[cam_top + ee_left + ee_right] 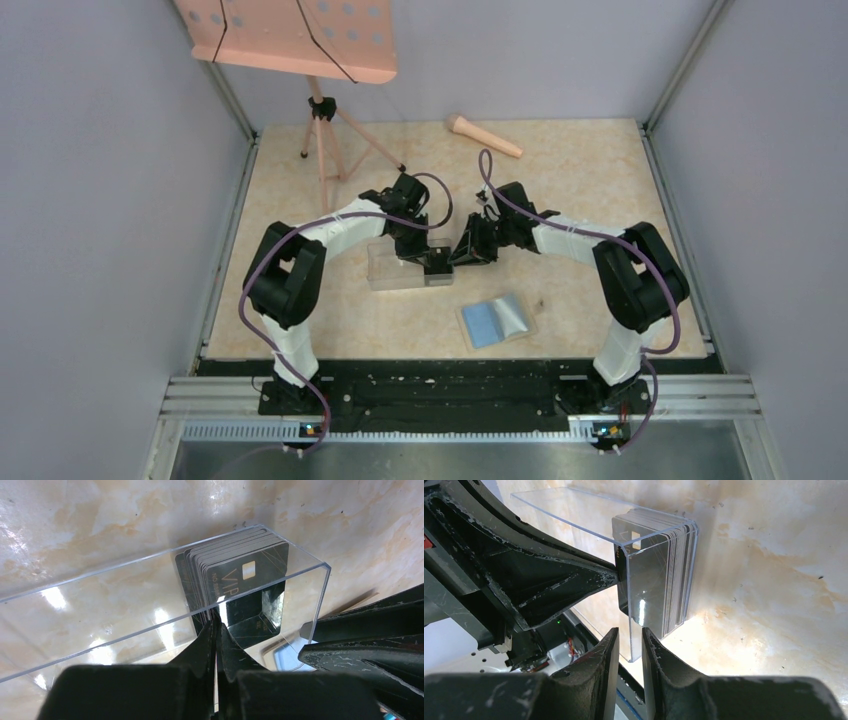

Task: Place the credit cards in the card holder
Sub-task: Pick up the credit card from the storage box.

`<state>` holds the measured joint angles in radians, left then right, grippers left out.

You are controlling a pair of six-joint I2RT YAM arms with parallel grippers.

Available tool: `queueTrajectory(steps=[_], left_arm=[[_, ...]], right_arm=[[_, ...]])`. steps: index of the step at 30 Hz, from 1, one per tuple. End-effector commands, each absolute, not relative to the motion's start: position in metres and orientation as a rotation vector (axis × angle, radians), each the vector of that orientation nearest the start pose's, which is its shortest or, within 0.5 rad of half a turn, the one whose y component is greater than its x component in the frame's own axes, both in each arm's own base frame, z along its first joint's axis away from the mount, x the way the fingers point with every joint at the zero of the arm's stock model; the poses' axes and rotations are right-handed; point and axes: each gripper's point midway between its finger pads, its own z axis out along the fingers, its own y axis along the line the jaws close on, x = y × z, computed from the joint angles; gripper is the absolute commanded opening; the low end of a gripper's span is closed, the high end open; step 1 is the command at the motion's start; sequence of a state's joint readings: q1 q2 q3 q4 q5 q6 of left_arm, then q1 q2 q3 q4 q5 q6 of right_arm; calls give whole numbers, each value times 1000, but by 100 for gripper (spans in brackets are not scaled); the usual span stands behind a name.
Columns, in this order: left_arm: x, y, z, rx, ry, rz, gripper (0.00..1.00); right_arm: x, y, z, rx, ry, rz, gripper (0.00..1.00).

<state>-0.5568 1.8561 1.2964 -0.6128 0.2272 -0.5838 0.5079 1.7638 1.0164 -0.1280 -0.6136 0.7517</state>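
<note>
Currently the left gripper is pressed closed at the end of the clear box, and it seems to pinch the edge of the front card of the credit cards, which stand as 1 tight stack against the end wall. The right gripper has its 2 jaws close on both sides of that end wall; I cannot tell if they really clamp it. The card holder lies open on the table, blue side up, near the box but apart from it. I think the risk is in the lift: the grip is very thin, so the card may slip, or a neighbour card may come up by friction. If the box is not held firmly, it may tilt or rise also. The 2 grippers are almost touching, so they may bump.
</note>
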Motion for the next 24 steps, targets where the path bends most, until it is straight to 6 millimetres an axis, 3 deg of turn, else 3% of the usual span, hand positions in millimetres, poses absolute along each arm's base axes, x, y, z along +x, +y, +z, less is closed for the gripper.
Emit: queueTrajectory(steps=[1, 17, 24], left_arm=[[312, -282, 82, 65, 2787, -709, 0], [314, -285, 105, 87, 2726, -712, 0], [314, -296, 125, 93, 2648, -825, 2]], right_arm=[[294, 317, 93, -48, 2613, 1301, 22], [293, 316, 92, -50, 2615, 1302, 21], [293, 316, 91, -49, 2618, 1298, 21]])
